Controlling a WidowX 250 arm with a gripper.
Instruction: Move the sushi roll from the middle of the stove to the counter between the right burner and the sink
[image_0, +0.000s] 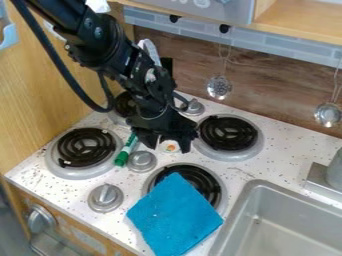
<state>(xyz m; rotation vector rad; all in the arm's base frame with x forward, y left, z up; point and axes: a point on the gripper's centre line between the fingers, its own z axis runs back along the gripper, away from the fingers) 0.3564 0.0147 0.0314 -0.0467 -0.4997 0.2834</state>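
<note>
Fingers (167, 144) parted around orange-marked item (170, 147), hold unclear; green marker (125, 152) beside knob (141, 161); blue cloth (175, 215) near sink (292, 202).

The counter (287, 162) carries burners (228, 133), knobs (105, 197), a green marker (125, 151) — and a blue cloth (175, 216).

Four burners (228, 133) (coiled), one cloth (175, 216), one marker (125, 151)

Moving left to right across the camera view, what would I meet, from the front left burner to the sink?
Front left burner, green marker, blue cloth, back right burner, sink.
</note>
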